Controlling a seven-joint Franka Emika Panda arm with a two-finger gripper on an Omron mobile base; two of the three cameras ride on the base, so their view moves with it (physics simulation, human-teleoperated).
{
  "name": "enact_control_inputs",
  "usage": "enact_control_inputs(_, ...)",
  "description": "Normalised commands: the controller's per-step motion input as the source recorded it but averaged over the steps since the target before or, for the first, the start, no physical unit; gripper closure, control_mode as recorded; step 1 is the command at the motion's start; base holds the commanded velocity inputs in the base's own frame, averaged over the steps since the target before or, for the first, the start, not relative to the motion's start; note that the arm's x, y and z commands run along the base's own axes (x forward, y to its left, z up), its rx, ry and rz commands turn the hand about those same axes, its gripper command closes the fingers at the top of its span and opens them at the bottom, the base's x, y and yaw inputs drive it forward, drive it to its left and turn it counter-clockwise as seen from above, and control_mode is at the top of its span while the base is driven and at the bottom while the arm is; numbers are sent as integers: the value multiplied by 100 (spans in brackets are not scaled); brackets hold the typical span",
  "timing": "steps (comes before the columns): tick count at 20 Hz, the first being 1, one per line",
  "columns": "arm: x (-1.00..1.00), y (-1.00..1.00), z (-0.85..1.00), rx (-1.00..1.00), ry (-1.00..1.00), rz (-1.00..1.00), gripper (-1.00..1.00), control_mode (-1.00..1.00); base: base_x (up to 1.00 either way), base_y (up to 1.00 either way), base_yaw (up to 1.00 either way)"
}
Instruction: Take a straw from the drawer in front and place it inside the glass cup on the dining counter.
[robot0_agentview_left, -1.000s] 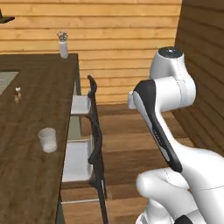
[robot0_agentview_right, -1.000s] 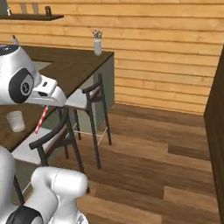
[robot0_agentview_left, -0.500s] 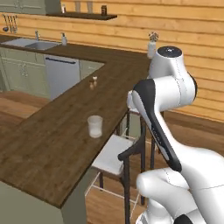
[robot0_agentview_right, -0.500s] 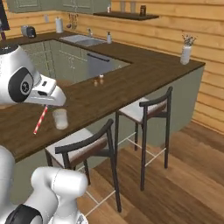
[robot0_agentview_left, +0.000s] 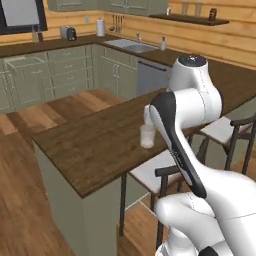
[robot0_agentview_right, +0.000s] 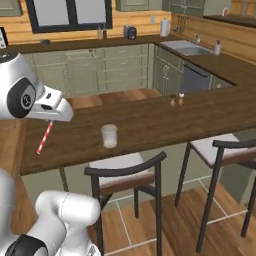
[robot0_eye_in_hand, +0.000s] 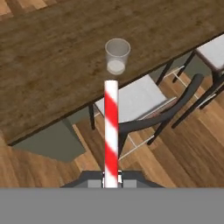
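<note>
Two-finger gripper (robot0_eye_in_hand: 111, 183) clamped on red-white striped straw (robot0_eye_in_hand: 111, 131), held above floor short of counter edge. Dark wood chair with pale seat (robot0_eye_in_hand: 144, 103) below. Beyond, small clear glass cup (robot0_eye_in_hand: 117, 55) upright near edge of dark brown wood-grain dining counter (robot0_eye_in_hand: 52, 65).

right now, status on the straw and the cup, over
Gripper shut on straw. Glass cup upright on dining counter, straw not in it yet. Chair below counter edge, nothing between straw and cup.

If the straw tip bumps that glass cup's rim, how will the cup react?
The glass cup looks small, empty and handleless, so probably light and apt to slide or tip. It stands near the dining counter edge. The straw looks straight and stiff, likely passing the knock on.
</note>
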Motion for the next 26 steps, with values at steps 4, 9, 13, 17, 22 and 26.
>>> enact_control_inputs(4,0,0,0,0,0,0,100,100,1,-92,56)
enact_control_inputs(9,0,0,0,0,0,0,100,100,5,-100,50)
enact_control_inputs(13,0,0,0,0,0,0,100,100,25,-99,48)
enact_control_inputs(17,0,0,0,0,0,0,100,100,56,-89,42)
enact_control_inputs(22,0,0,0,0,0,0,100,100,91,-61,26)
enact_control_inputs(26,0,0,0,0,0,0,100,100,100,-16,9)
